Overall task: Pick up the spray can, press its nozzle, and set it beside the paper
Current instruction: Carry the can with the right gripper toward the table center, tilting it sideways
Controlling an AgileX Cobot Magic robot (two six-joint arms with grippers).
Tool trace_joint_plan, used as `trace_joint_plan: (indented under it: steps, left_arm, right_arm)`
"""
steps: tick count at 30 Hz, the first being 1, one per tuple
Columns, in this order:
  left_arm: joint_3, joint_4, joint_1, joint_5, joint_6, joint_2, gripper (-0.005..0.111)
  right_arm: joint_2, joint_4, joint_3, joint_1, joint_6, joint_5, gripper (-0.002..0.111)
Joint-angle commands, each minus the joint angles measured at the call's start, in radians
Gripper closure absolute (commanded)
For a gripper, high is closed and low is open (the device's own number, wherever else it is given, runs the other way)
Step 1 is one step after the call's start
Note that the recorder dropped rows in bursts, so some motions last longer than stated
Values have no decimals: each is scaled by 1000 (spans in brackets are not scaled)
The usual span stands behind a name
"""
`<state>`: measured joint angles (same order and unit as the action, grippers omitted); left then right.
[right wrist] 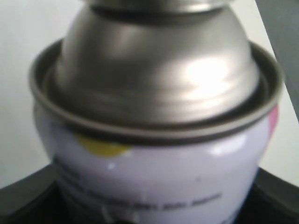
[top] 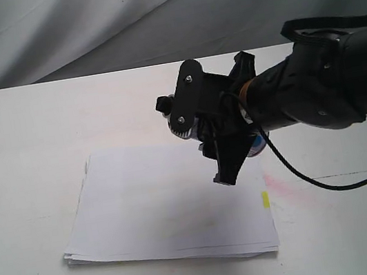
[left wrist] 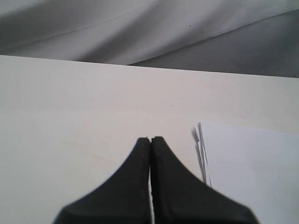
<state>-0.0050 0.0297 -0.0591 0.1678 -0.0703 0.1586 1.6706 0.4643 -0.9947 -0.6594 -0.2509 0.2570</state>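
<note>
While right end effector (top: 204, 134) grips spray can (right wrist: 154, 149), near paper (top: 173, 202), left end effector (left wrist: 150, 140) closed

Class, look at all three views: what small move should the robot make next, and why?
Probably bring the shut left gripper toward the nozzle to press it: the right gripper holds the spray can lifted and tipped over the paper, nozzle exposed, while the left gripper hangs over the table beside the paper.

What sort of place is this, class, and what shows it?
Probably a robot test bench, not a home: a plain white table, a grey cloth backdrop, and the right gripper holding a spray can.
</note>
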Motion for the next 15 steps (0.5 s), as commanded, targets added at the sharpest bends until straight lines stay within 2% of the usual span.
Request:
trace_joint_plan:
  steps: [1,6,10,15]
  left_arm:
    - [5,7,-2,-5,0,-2,107]
    - [5,7,-2,-5,0,-2,107]
    - [5,7,-2,-5,0,-2,107]
    - [5,7,-2,-5,0,-2,107]
  right_arm:
    - [-11,295,-9,0,284,15,108]
    - [-11,682,-9,-16,710,134,108]
    - [-1,890,-7,-43,869,153,108]
    - [70,1097,-7,-100,964,299,108]
